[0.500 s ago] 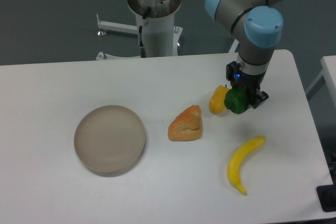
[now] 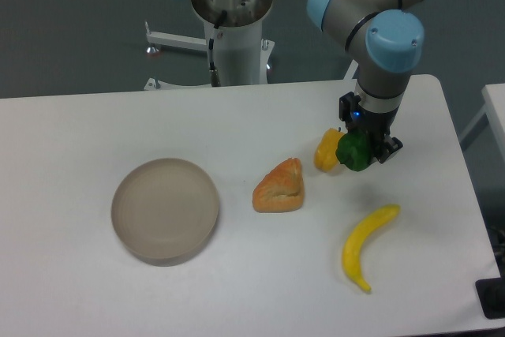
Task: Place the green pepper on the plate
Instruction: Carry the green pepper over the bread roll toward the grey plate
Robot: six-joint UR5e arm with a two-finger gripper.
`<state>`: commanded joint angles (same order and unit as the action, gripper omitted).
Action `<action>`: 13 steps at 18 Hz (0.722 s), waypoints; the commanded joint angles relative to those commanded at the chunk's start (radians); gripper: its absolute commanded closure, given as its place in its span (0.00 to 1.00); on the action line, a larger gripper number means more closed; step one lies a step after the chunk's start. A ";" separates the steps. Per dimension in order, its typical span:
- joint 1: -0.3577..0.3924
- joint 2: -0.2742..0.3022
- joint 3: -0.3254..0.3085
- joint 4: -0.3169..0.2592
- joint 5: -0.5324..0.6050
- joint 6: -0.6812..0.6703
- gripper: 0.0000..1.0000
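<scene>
A small, glossy, dark-green toy bell pepper (image 2: 354, 150) is seen gripped in the black two-finger pincer (image 2: 363, 151) of the grey arm with light-blue joint caps (image 2: 394, 41), which is held upright over the right part of the white counter (image 2: 79, 274), nearer its far edge than its near edge. The pincer is closed on the green pepper, whose lumpy body is shown between the fingers; it is held clear of the counter. A small yellow-orange toy pepper (image 2: 324, 151) is placed lower down, to the left of the green pepper in the view; whether the two are touching cannot be told.

A round, shallow, matte beige-grey plate (image 2: 165, 209) with a low raised rim is set on the left part of the counter, well apart from the pincer. Between the plate and the two peppers, an orange wedge-shaped toy resembling a slice of bread or fruit (image 2: 279, 187) is laid near the middle of the counter. A curved yellow toy banana (image 2: 366, 245) is laid towards the near right corner, below the pincer and apart from it.
</scene>
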<state>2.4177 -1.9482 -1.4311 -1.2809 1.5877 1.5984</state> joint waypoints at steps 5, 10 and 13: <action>-0.127 0.014 -0.034 0.008 -0.025 -0.124 0.83; -0.267 0.018 -0.066 0.009 -0.028 -0.311 0.83; -0.370 -0.011 -0.058 0.028 -0.057 -0.517 0.83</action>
<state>2.0480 -1.9587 -1.4896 -1.2534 1.5311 1.0819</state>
